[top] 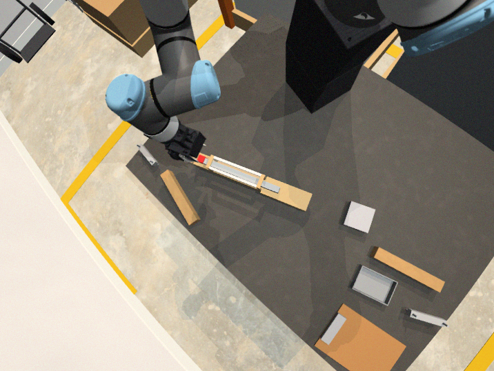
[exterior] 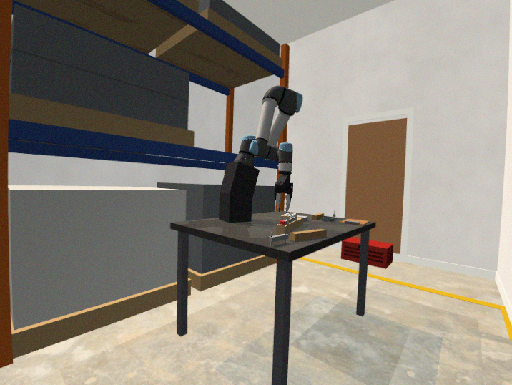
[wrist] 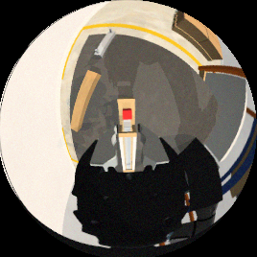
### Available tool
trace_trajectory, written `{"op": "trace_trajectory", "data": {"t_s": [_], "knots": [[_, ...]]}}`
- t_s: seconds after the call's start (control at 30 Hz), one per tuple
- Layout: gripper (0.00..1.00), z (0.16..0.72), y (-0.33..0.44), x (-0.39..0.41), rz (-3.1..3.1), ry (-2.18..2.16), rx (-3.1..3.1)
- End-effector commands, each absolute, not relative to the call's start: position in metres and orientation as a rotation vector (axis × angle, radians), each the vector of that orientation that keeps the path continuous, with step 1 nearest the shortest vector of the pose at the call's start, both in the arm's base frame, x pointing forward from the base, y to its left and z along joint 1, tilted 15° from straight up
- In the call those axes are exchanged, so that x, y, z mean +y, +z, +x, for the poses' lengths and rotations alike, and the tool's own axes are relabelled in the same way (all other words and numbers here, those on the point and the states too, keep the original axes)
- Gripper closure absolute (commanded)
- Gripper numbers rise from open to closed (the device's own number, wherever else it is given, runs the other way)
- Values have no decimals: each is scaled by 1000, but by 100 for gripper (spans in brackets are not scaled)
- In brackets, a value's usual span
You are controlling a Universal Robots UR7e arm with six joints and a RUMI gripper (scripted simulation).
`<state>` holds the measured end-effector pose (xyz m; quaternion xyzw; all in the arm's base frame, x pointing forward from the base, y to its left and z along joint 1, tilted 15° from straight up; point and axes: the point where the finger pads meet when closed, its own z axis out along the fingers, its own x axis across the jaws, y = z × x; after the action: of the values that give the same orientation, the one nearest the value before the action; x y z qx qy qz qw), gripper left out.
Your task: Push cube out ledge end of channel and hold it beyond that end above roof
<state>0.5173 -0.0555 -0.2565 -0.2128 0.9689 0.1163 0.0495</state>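
Top view: red cube [top: 201, 158] on ledge, just beside part-open jaws.

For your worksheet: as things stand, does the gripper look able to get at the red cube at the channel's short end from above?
Probably yes. The red cube sits on the open ledge just outside the channel, with nothing over it. The gripper hangs beside that end, partly open and holding nothing, above the table.

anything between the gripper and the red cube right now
Nothing: in the exterior view the partly open two-jaw gripper hangs above the small red cube on the wooden channel's short ledge, only air between them.
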Motion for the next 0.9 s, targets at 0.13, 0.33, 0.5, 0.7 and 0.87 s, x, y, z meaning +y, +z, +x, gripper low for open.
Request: {"op": "trace_trajectory", "data": {"t_s": [0.13,0.33,0.5,0.7,0.87], "knots": [[75,518,-256,-56,-648,353,2951],[75,518,-256,-56,-648,353,2951],[75,518,-256,-56,-648,353,2951],[75,518,-256,-56,-648,353,2951],[75,518,-259,-56,-648,353,2951]]}}
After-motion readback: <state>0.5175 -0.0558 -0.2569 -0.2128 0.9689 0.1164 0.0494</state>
